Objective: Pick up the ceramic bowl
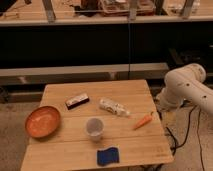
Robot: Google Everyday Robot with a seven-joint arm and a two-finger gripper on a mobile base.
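Wooden planks form the small table, standing on a speckled floor before dark shelving. One ceramic bowl sits at its 9 o'clock edge. Outward lie one cup near centre, one dark bar, one bottle, one carrot and one blue sponge at 6 o'clock. One white arm stands at 3 o'clock. Its gripper is not clear, so its state cannot be told.

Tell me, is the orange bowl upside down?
No, upright: the ceramic bowl shows its hollow inside, rim up. The tool shows faintly below the arm's wrist.
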